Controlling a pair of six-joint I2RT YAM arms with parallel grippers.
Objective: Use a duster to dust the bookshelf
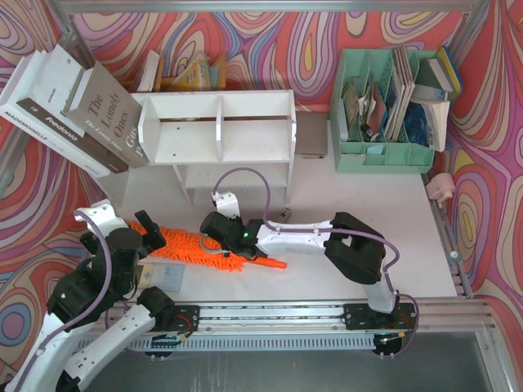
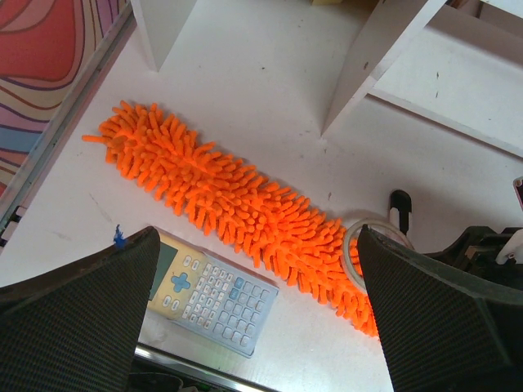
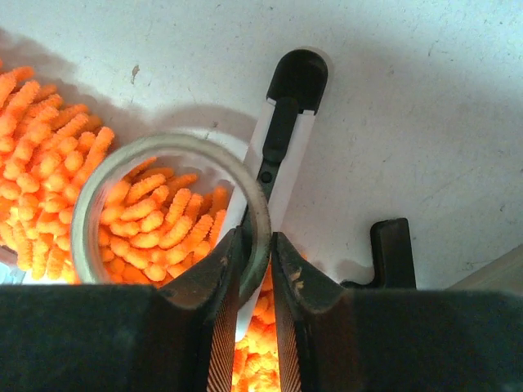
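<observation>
The orange fluffy duster (image 1: 192, 245) lies flat on the white table in front of the white bookshelf (image 1: 216, 131), its thin handle (image 1: 271, 263) pointing right. My right gripper (image 1: 216, 227) is over the duster's right part, shut on the rim of a clear tape ring (image 3: 163, 143) that rests on the orange fibres (image 3: 49, 163). In the right wrist view the gripper (image 3: 259, 245) pinches that rim. My left gripper (image 1: 140, 225) is open and empty above the duster's left end. In the left wrist view the gripper (image 2: 257, 269) hangs over the duster (image 2: 229, 196) and the tape ring (image 2: 353, 245).
A calculator (image 2: 212, 290) lies at the near edge beside the duster. A black-and-white tool (image 3: 282, 122) and a small black piece (image 3: 392, 245) lie by the ring. Stacked books (image 1: 65, 106) lean at the left. A mint-green organizer (image 1: 384, 114) stands at the back right.
</observation>
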